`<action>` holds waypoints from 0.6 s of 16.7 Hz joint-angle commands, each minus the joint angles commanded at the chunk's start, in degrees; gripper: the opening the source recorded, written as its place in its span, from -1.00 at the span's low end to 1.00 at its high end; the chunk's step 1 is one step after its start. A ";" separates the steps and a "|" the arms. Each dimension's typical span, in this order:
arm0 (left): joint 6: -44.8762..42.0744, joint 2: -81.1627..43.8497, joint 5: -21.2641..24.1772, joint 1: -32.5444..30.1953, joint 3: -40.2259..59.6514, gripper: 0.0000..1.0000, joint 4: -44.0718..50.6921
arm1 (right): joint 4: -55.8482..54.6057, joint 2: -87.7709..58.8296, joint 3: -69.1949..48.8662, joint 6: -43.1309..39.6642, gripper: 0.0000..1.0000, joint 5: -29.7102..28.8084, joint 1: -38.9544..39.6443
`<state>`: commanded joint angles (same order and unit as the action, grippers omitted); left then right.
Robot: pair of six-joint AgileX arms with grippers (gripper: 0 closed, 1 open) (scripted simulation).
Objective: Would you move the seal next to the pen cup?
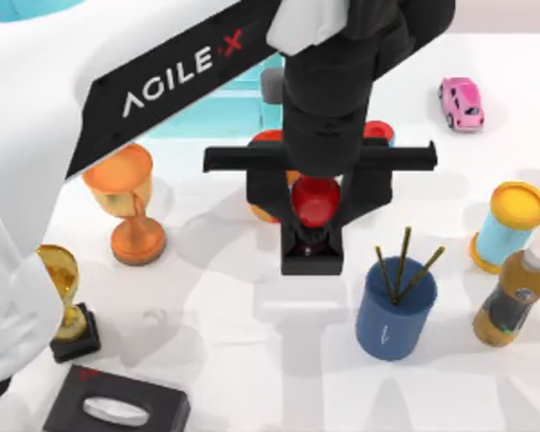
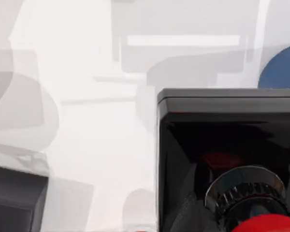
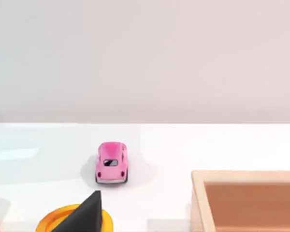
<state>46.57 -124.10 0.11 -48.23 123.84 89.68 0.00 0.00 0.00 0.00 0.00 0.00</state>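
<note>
The left hand [image 1: 313,200] covers most of the orange can [image 1: 263,209] behind it. Beside it, the seal [image 2: 229,159] runs off the left wrist picture's edge, so does the pen cup [image 2: 282,68].

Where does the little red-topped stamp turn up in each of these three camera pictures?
Top view: the seal sits near the middle, between the left gripper's fingers.
Left wrist view: the seal appears close up, black base and red knob.
Right wrist view: it isn't pictured here.
Shared landmark: the pen cup, whose blue side also appears in the left wrist view.
</note>
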 joint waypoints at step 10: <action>0.00 0.00 0.00 0.00 0.00 0.21 0.00 | 0.00 0.00 0.00 0.00 1.00 0.00 0.00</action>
<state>46.57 -124.10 0.11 -48.23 123.84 89.68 0.00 0.00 0.00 0.00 0.00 0.00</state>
